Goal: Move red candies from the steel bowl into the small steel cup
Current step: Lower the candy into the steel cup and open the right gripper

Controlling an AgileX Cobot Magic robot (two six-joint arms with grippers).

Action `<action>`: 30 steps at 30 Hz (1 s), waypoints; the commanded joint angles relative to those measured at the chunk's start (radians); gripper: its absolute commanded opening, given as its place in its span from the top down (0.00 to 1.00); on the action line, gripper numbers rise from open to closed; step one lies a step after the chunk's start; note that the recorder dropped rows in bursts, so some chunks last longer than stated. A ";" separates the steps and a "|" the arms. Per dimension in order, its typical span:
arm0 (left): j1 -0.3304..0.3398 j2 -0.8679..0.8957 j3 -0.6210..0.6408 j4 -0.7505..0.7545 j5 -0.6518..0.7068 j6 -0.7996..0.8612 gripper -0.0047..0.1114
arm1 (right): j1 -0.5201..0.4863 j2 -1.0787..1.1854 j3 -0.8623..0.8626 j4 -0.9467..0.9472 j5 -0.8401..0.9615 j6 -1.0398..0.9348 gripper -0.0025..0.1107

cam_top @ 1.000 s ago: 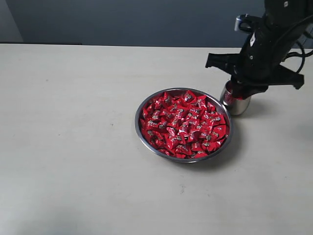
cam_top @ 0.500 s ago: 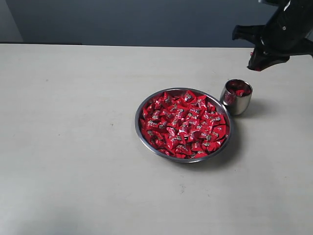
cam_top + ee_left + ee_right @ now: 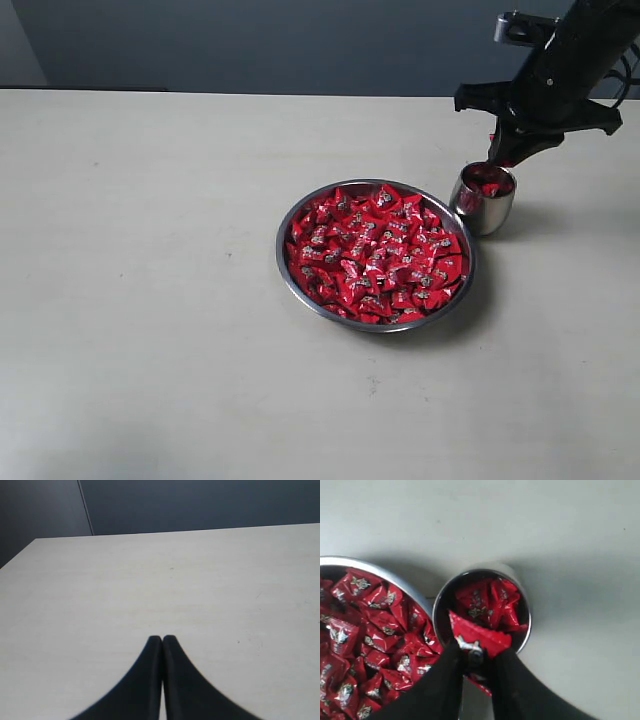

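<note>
The steel bowl (image 3: 283, 262) sits mid-table, heaped with red candies (image 3: 378, 255). Just to its right stands the small steel cup (image 3: 484, 208) with a few red candies (image 3: 490, 602) inside. My right gripper (image 3: 497, 150) hovers just above the cup's mouth. In the right wrist view this gripper (image 3: 477, 652) is shut on one red candy (image 3: 480, 632), which hangs over the cup's rim (image 3: 529, 625) at the bottom of the view. My left gripper (image 3: 162, 639) is shut on nothing over bare table, and the exterior view does not show it.
The pale table (image 3: 150, 300) stretches wide to the left and in front of the bowl. A dark wall (image 3: 250, 40) runs along the table's far edge. Bowl and cup stand almost touching.
The right gripper rose from the cup to the upper right, then came back down and left to just over the cup. Bowl and cup stayed put.
</note>
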 commanded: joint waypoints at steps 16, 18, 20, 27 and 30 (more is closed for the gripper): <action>-0.007 -0.005 0.005 0.002 -0.008 -0.001 0.96 | -0.008 0.046 -0.005 -0.030 -0.067 -0.016 0.98; -0.007 -0.005 0.005 0.002 -0.008 -0.001 0.96 | -0.008 0.046 -0.005 -0.030 -0.069 -0.016 0.98; -0.007 -0.005 0.005 0.002 -0.008 -0.001 0.96 | -0.008 0.046 -0.005 -0.028 -0.071 -0.016 0.94; -0.007 -0.005 0.005 0.002 -0.008 -0.001 0.96 | -0.008 0.046 -0.005 -0.024 -0.075 -0.016 0.72; -0.007 -0.005 0.005 0.002 -0.008 -0.001 0.96 | -0.008 0.046 -0.005 -0.024 -0.075 -0.016 0.72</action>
